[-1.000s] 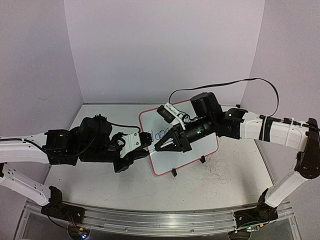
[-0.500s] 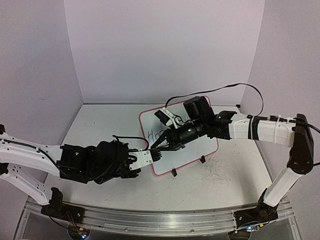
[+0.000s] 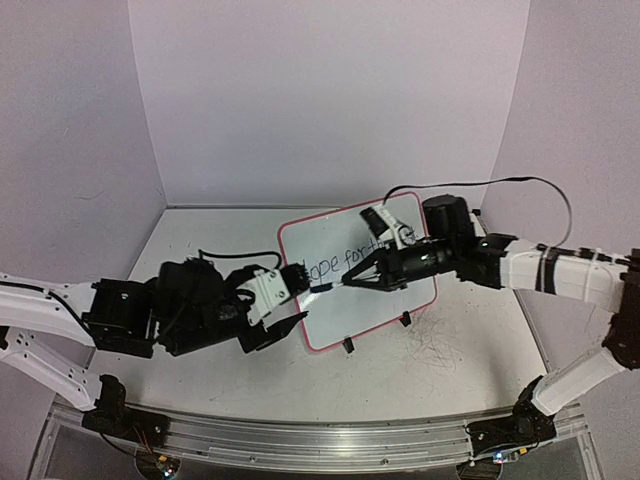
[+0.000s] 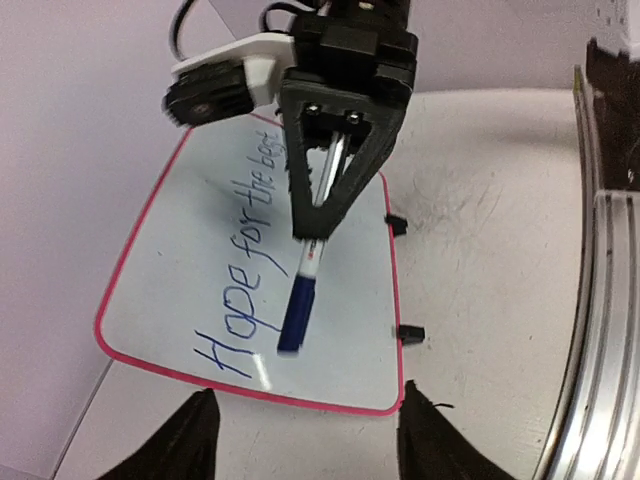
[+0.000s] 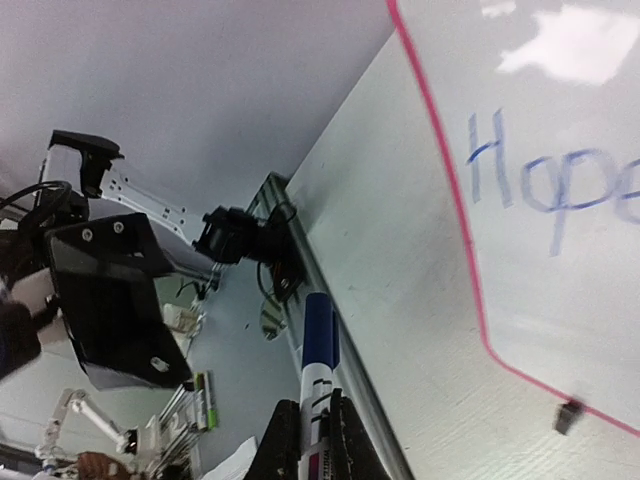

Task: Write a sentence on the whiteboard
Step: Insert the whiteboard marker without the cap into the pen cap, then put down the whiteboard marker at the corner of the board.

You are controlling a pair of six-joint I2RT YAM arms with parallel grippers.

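Observation:
The whiteboard (image 3: 385, 300), red-rimmed on small black feet, lies tilted at mid-table. The sentence (image 3: 335, 268) runs across it in blue; in the left wrist view the sentence (image 4: 245, 260) reads "Hope for the best" on the whiteboard (image 4: 180, 260). My right gripper (image 3: 352, 282) hovers over the board, shut on a marker (image 3: 328, 288) with its blue cap on. That marker (image 4: 300, 300) points toward the board's left edge. My left gripper (image 3: 297, 298) stands open at the board's left edge, its fingers (image 4: 190, 445) wide apart and empty. In the right wrist view the marker (image 5: 320, 350) sticks out from the right gripper (image 5: 318, 405).
Black scribble marks (image 3: 440, 345) stain the table right of the board. An aluminium rail (image 3: 300, 440) runs along the near edge. Purple walls close in the back and both sides. The left arm's black body (image 5: 110, 300) sits close to the marker's capped end.
My left gripper has opened by the marker's end. The right arm has shifted right, uncovering more of the writing.

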